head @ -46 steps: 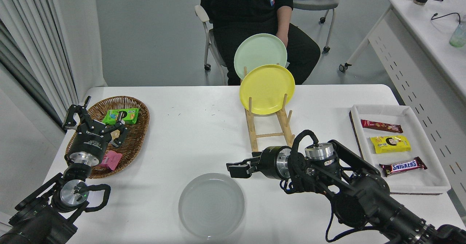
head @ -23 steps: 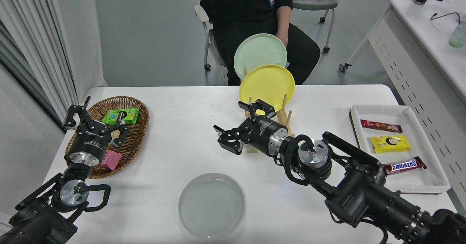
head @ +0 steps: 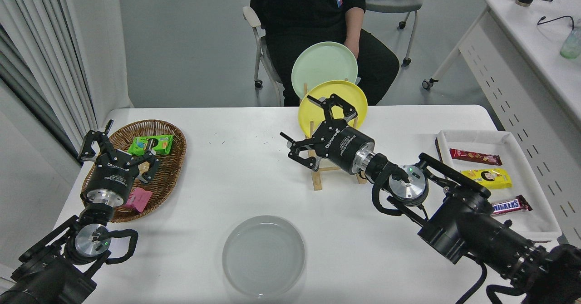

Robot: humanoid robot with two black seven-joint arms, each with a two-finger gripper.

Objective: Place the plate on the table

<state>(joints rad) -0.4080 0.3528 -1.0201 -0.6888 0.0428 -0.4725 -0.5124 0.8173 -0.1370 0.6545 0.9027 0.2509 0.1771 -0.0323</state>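
So the grey plate (head: 263, 255) sits flat on the white table (head: 227, 181) near the front edge, well apart from the right gripper (head: 320, 125). That gripper's up by the wooden rack (head: 336, 168), fingers spread wide and empty, right in front of the yellow plate (head: 333, 100). Left gripper (head: 115, 152) is parked over the wicker basket (head: 170, 177), fingers open too. Only readable writing: a Snickers bar (head: 510, 205) in the white tray (head: 526, 231).
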